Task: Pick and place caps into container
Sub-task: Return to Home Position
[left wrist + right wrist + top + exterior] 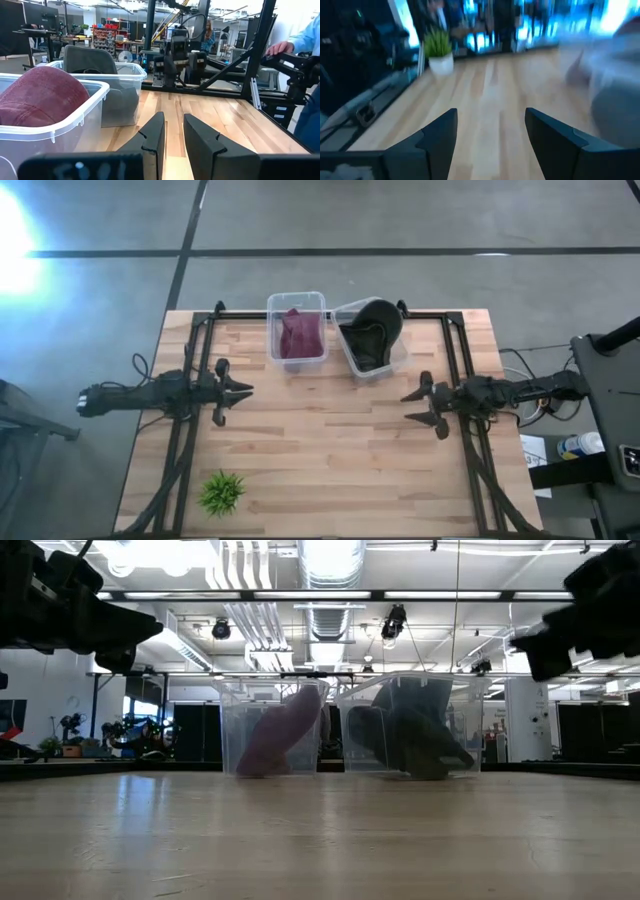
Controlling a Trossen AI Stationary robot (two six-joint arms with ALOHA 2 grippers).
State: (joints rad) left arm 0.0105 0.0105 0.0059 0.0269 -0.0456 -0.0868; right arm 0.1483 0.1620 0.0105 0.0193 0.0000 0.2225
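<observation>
A maroon cap (297, 333) lies in the left clear tub (297, 361) at the table's far side; it also shows in the left wrist view (42, 97) and the low view (280, 730). Dark olive-grey cap fabric (371, 330) fills the right clear tub (350, 365), its top rising over the far rim (90, 60); how many caps are in there I cannot tell. My left gripper (243, 390) hovers nearly shut over the table's left side, pointing right. My right gripper (408, 406) hovers open over the right side, pointing left, near of the right tub.
A small green spiky plant in a white pot (221, 492) stands near the table's near left corner (439, 50). Black frame rails (190, 430) run along both table sides. A person's hand and blue sleeve (295, 42) show beyond the near edge.
</observation>
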